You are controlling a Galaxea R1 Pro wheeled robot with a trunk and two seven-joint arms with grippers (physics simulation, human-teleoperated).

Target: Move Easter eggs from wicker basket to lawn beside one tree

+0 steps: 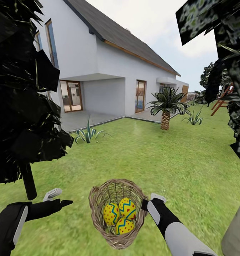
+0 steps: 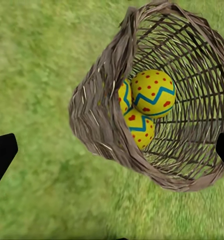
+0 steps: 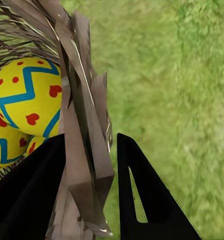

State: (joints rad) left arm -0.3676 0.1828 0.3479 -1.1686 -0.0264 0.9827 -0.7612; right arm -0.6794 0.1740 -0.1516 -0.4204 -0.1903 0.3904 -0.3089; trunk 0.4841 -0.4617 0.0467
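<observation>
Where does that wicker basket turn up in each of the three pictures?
Head view: wicker basket low centre, between both grippers.
Left wrist view: upper right, tipped, opening showing.
Right wrist view: left side, rim between the fingers.
Shared landmark: the Easter eggs inside.

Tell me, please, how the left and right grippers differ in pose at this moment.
The left gripper hangs open over the lawn, apart from the wicker basket; the right gripper has its jaws astride the basket's rim, one inside by the Easter eggs, one outside. Both sit low beside the basket.
</observation>
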